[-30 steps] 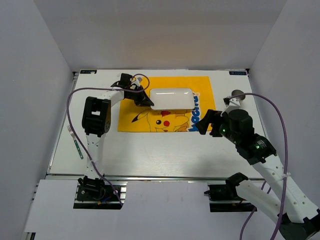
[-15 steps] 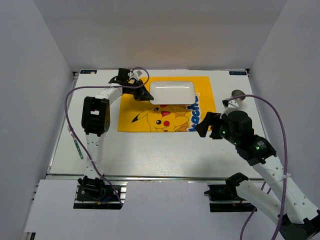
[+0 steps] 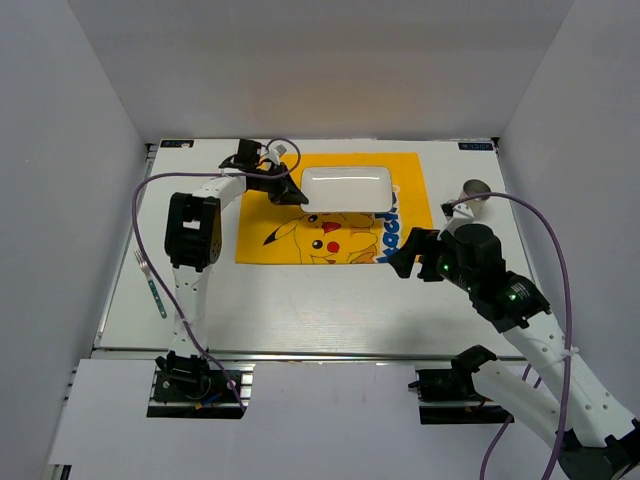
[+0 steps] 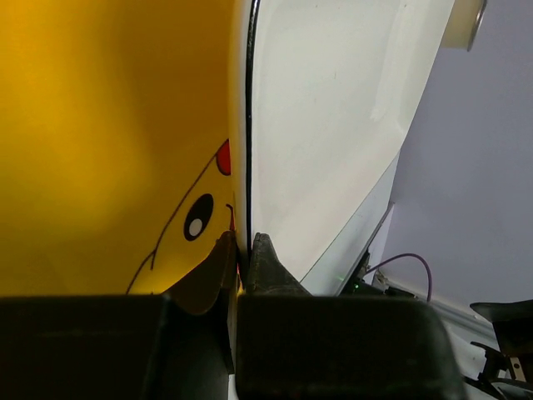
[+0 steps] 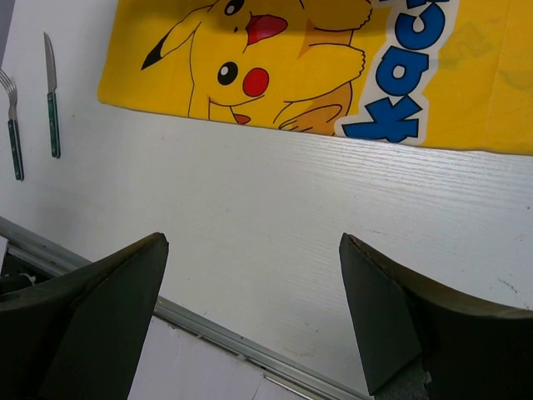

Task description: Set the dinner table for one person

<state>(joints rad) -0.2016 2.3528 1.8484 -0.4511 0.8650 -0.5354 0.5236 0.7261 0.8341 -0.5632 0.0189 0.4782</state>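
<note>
The white dinner table [image 3: 300, 310] carries a yellow cartoon placemat [image 3: 270, 235]. A small white rectangular plate [image 3: 345, 188] is held above the placemat's far half. My left gripper [image 3: 296, 193] is shut on the plate's left rim; in the left wrist view its jaws pinch the thin rim of the plate [image 4: 333, 125] above the placemat [image 4: 108, 125]. My right gripper [image 3: 403, 258] is open and empty, hovering over the table by the placemat's near right corner. In the right wrist view its fingers [image 5: 100, 292] frame bare table [image 5: 275, 250] below the placemat [image 5: 466, 75].
A fork [image 3: 152, 283] lies near the table's left edge; the right wrist view shows the fork [image 5: 12, 125] beside a green-handled knife [image 5: 52, 100]. A cup stands at the far right. White walls enclose the table on three sides.
My left gripper has carried the plate toward the far edge of the placemat. My right gripper has barely moved.
</note>
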